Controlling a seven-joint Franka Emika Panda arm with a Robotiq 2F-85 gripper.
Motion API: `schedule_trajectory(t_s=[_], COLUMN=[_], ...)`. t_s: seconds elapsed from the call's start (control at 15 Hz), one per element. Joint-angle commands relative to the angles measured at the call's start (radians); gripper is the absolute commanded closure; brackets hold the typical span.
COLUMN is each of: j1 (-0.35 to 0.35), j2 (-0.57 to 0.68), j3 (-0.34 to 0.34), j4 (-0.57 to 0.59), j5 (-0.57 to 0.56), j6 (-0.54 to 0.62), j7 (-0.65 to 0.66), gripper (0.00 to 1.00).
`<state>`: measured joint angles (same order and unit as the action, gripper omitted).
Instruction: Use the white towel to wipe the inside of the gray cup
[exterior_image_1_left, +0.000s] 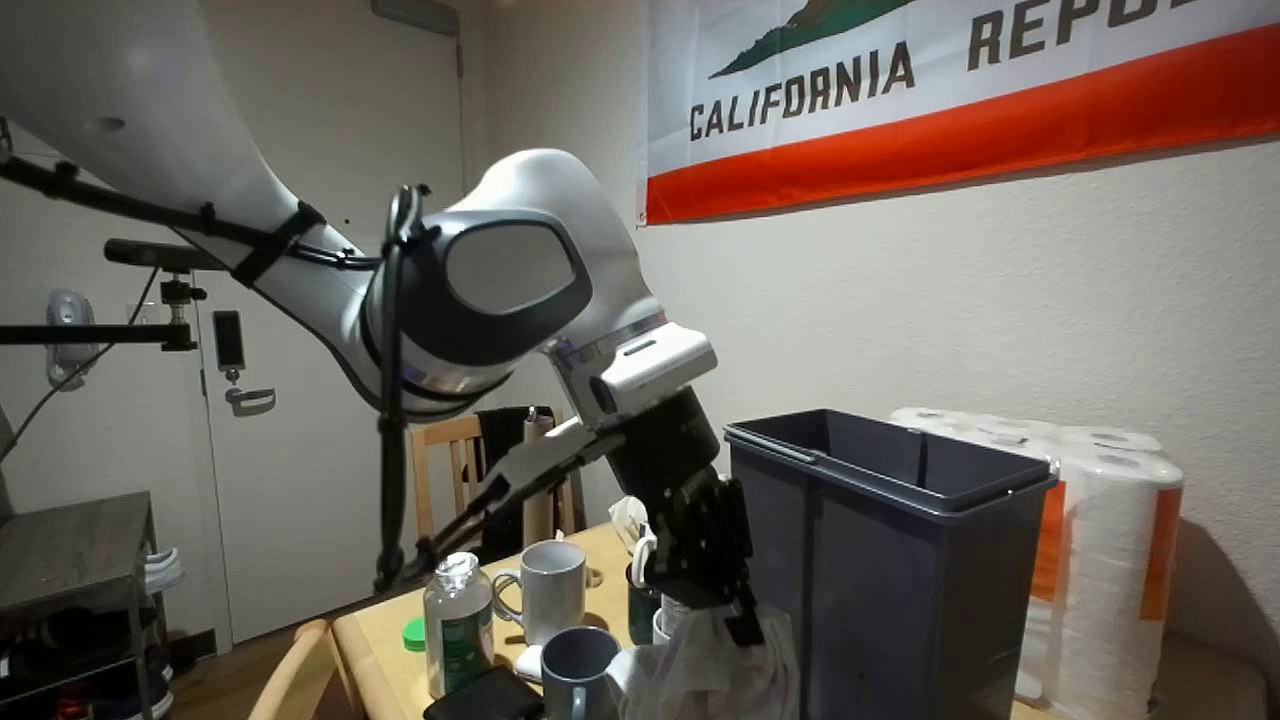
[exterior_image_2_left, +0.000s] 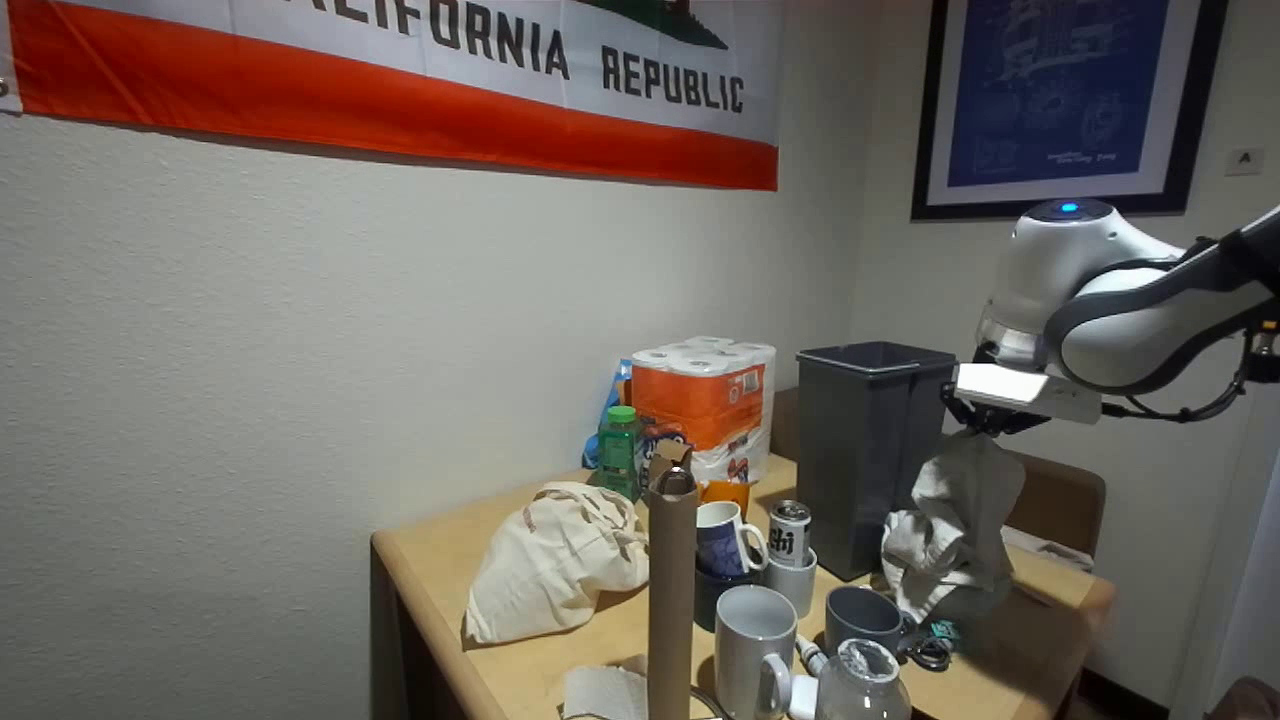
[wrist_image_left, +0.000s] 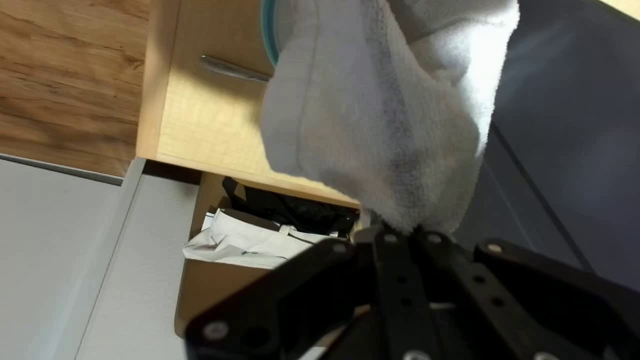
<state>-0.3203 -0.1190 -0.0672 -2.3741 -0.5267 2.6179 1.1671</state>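
The black tool (wrist_image_left: 411, 234) pinches the soft white cloth towel (exterior_image_2_left: 952, 530), which hangs at the right of an exterior view, just beside the round dark gray cup (exterior_image_2_left: 862, 624). This looks like the carrying step; no cloth shows in that cup, and next the towel is likely to be let go and drop beside it. A white metal can (exterior_image_2_left: 789, 535) stands in a small pale gray cup (exterior_image_2_left: 793, 586).

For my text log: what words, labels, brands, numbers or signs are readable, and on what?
"CALIFORNIA REPUBLIC": wall flag, pieced from both exterior views.
"A", apparently: wall plate.
Too small, blurred or partial to read: framed poster, can, paper-roll pack, green-capped bottle, clear jar.
Wrist view: none.
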Motion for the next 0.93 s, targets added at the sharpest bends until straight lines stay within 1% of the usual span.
schedule_trajectory(t_s=[0.0,0.13,0.2,0.27,0.4,0.47,0.73,0.87], j1=[0.012,0.022,0.027,0.033,0.049,0.057,0.099,0.115], j2=[0.061,0.092,0.102,0.109,0.103,0.093,0.021,-0.027], j3=[-0.043,-0.065,-0.074,-0.083,-0.093,-0.093,-0.073,-0.053], j4=[-0.007,-0.005,-0.004,-0.001,0.001,0.001,0.007,0.011], j5=[-0.015,-0.011,-0.010,-0.003,0.021,0.031,0.045,0.046], j6=[0.084,0.115,0.119,0.121,0.100,0.079,-0.017,-0.093], j7=[0.032,0.028,0.028,0.023,0.013,0.009,0.004,0.003], gripper=[0.99,0.99,0.72,0.71,0.58,0.49,0.20,0.05])
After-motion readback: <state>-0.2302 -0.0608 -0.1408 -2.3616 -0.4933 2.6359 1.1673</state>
